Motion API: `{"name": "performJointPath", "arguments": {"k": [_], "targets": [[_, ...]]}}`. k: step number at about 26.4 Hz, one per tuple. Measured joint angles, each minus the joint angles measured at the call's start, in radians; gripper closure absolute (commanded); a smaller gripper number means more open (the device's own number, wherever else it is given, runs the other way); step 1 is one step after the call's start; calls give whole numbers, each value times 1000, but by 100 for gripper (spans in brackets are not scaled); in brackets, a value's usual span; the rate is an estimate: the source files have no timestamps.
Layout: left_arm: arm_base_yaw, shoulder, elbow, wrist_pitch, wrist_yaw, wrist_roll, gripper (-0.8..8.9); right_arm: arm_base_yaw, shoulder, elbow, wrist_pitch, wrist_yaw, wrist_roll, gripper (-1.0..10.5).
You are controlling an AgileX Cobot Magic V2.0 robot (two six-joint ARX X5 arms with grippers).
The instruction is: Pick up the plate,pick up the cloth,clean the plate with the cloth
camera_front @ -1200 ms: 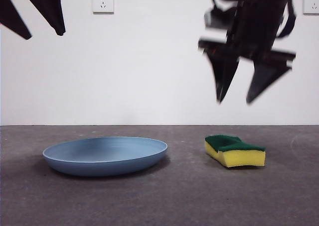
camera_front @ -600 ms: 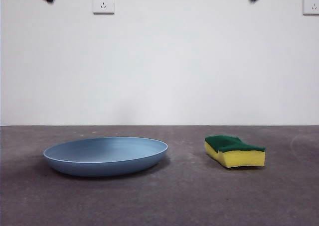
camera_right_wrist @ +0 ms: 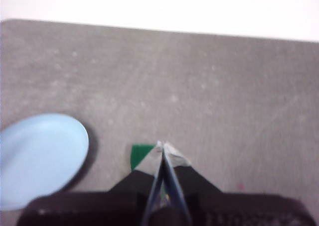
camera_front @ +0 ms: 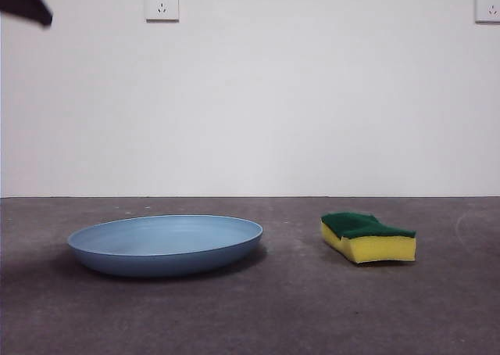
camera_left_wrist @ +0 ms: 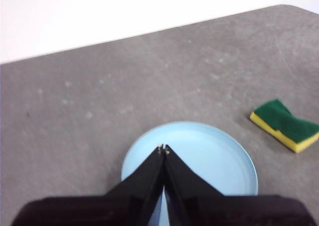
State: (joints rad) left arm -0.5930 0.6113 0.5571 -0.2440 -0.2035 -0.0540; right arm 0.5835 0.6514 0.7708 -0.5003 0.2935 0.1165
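The light-blue plate (camera_front: 166, 244) lies flat on the grey table, left of centre. To its right rests the cloth (camera_front: 367, 237), a yellow sponge with its green face up. Both arms are raised high. My left gripper (camera_left_wrist: 163, 149) is shut and empty, hovering well above the plate (camera_left_wrist: 209, 161), with the cloth (camera_left_wrist: 285, 125) off to one side. My right gripper (camera_right_wrist: 163, 145) is also shut and empty, high over the cloth (camera_right_wrist: 139, 156), which its jaws mostly hide; the plate (camera_right_wrist: 40, 156) lies beside it. In the front view only a black arm tip (camera_front: 23, 1) shows at the top left corner.
A white wall stands behind the table, with a socket (camera_front: 162, 3) at upper left and another (camera_front: 488, 3) at the right edge. The table's rounded far corner (camera_left_wrist: 294, 9) shows in the left wrist view.
The right gripper, open above the cloth a second ago, has risen out of the front view and is now shut. The left arm also drew up to the top left corner. Plate and cloth stayed put.
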Motion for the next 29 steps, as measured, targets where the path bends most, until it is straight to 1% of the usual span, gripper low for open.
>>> {"name": "performJointPath", "arguments": {"k": [2, 6, 22, 26, 29], "targets": [[-5, -19, -27, 8, 14, -19, 819, 0, -20, -37, -17, 0, 7, 950], [-9, -23, -22, 29, 27, -43, 817, -1, -12, -40, -16, -3, 11, 946], [-10, -21, -22, -6, 26, -45, 817, -1, -15, -40, -16, -2, 15, 946], [-3, -96, -23, -79, 26, -37, 817, -1, -15, -40, -16, -2, 15, 946], [54, -156, -23, -77, 26, -17, 817, -1, -15, -40, -16, -2, 15, 946]]}}
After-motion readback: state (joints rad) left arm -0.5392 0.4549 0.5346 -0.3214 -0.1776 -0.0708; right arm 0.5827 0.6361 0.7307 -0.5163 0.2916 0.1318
